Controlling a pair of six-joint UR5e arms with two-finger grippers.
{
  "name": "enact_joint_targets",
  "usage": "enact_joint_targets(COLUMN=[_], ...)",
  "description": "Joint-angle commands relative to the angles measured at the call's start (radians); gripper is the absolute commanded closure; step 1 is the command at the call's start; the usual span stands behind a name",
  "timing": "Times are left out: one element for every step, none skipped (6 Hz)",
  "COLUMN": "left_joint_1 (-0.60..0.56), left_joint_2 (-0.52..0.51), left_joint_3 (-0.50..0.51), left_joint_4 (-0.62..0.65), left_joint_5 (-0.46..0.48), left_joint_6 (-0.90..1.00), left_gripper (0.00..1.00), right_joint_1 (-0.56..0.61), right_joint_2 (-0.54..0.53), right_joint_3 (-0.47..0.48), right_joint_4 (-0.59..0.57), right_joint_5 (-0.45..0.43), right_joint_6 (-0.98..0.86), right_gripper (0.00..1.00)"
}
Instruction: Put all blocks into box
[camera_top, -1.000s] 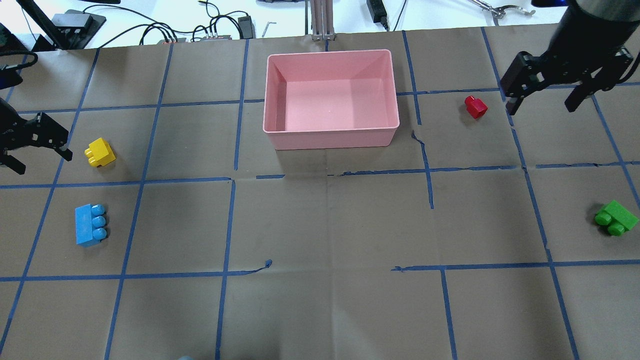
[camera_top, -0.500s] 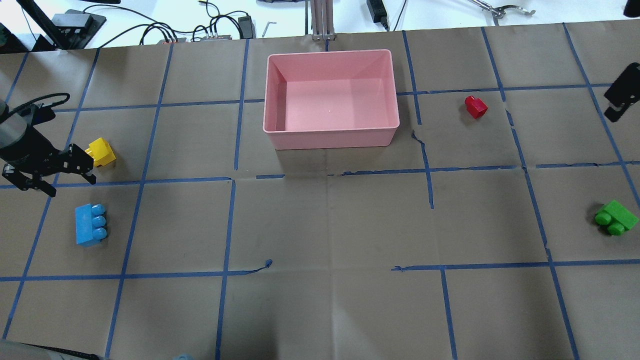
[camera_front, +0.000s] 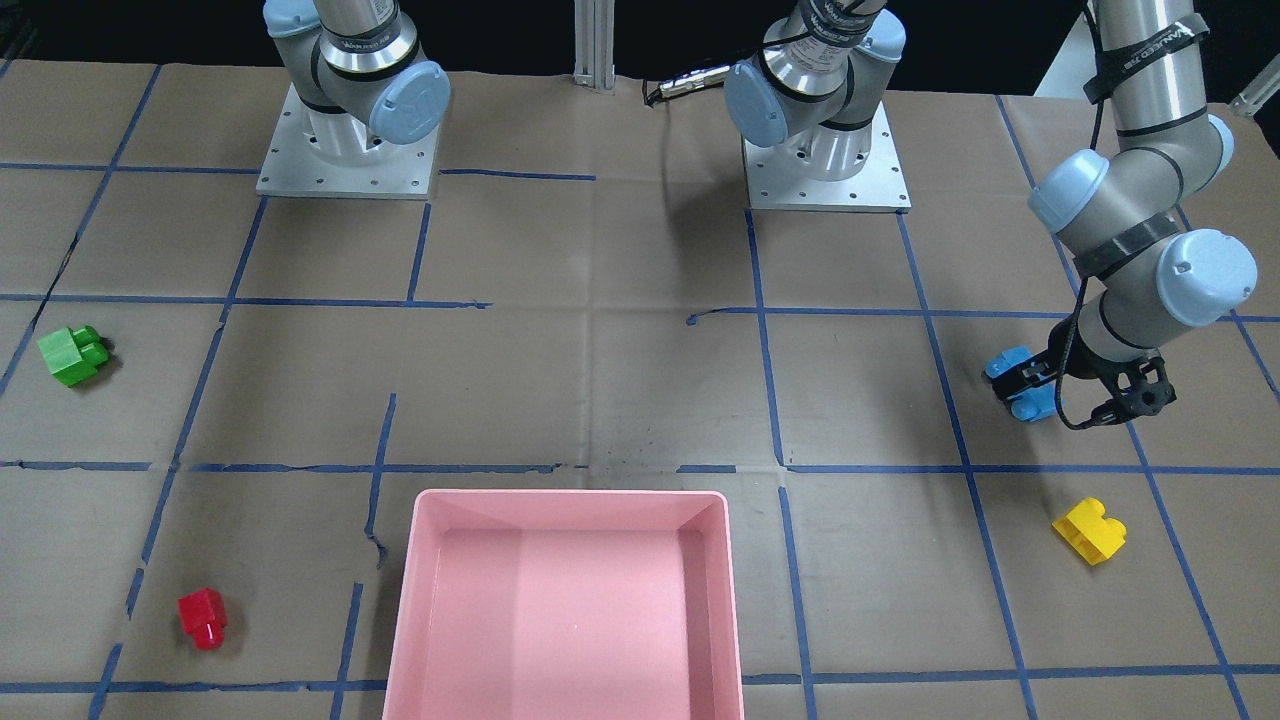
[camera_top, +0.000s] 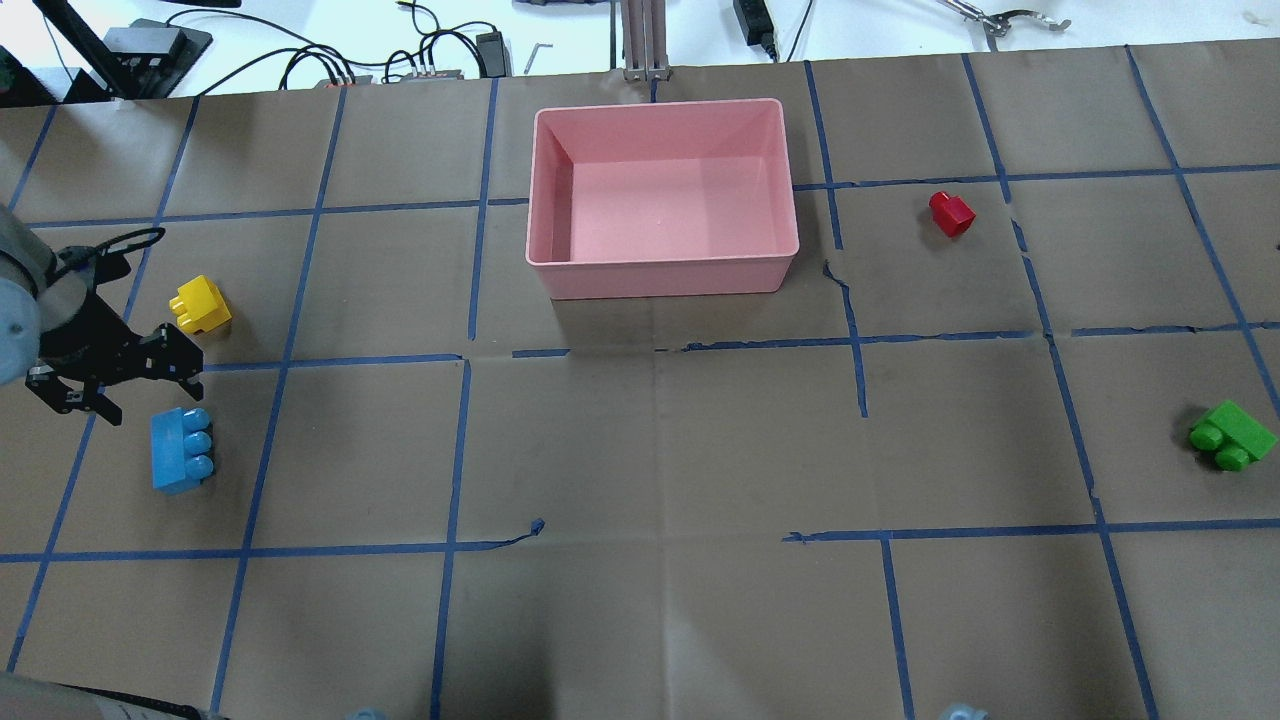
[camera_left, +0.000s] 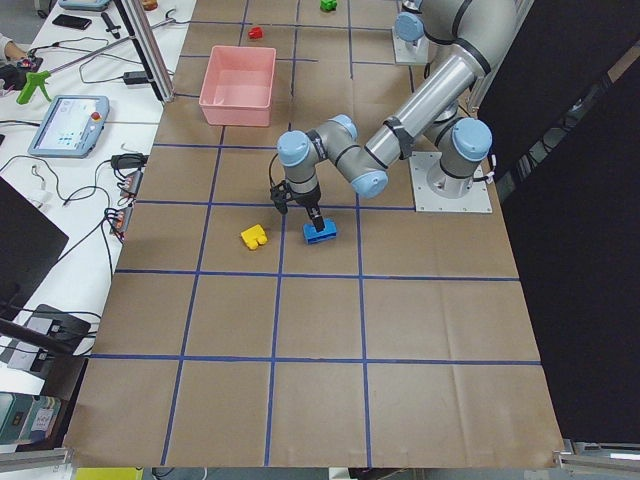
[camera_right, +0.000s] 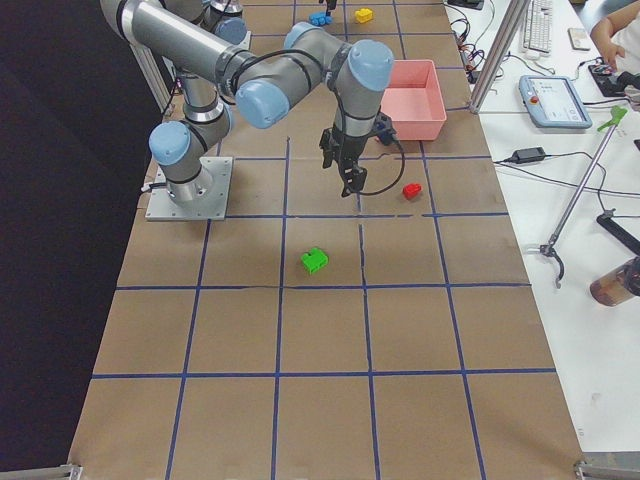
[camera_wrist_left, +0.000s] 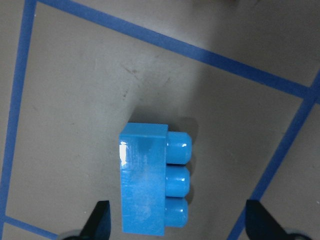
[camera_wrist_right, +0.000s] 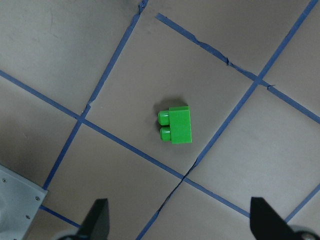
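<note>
The pink box (camera_top: 660, 264) stands empty at the table's far middle. The light-blue brick (camera_top: 182, 449) lies on its side at the left. My left gripper (camera_top: 130, 392) hovers open over its far end; in the left wrist view the blue brick (camera_wrist_left: 150, 185) lies between the spread fingertips (camera_wrist_left: 100, 220). The yellow brick (camera_top: 200, 304) lies just beyond it. The red brick (camera_top: 951, 213) lies right of the box. The green brick (camera_top: 1232, 436) lies at the far right. My right gripper (camera_wrist_right: 181, 220) is open high above the green brick (camera_wrist_right: 176, 125) and is out of the overhead view.
Blue tape lines grid the brown paper table. Cables and power bricks (camera_top: 420, 60) lie past the far edge. A metal post (camera_top: 645, 40) stands behind the box. The two arm bases (camera_front: 345, 150) are bolted at the robot's side.
My left gripper has moved from beside the yellow brick toward the blue brick, staying open. My right arm has swung out of the overhead view. No brick has moved.
</note>
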Motion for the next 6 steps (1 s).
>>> enact_joint_targets(left_joint_1=[0.0,0.0,0.0,-0.001,0.0,0.0], left_joint_2=[-0.027,-0.05,-0.058,-0.058,-0.058,-0.052], left_joint_3=[-0.01,-0.01,-0.008,-0.008,-0.007,-0.004], left_joint_4=[0.024,0.023,0.023,0.023,0.023,0.023], left_joint_5=[0.013,0.081,0.086,0.086,0.079,0.074], left_joint_6=[0.0,0.003,0.003,0.003,0.005,0.006], left_gripper=[0.06,0.06,0.06,0.21,0.47,0.69], right_joint_1=[-0.059,-0.059,-0.059,-0.059,-0.059,-0.059], right_joint_2=[0.0,0.0,0.0,0.044,0.11,0.143], right_joint_3=[0.083,0.222,0.342,0.399,0.395,0.404], right_joint_4=[-0.095,-0.26,-0.441,-0.552,-0.614,-0.616], right_joint_5=[0.018,0.065,0.067,0.073,0.084,0.103], right_joint_6=[-0.075,-0.078,-0.077,-0.077,-0.081,-0.08], right_gripper=[0.0,0.0,0.0,0.0,0.0,0.0])
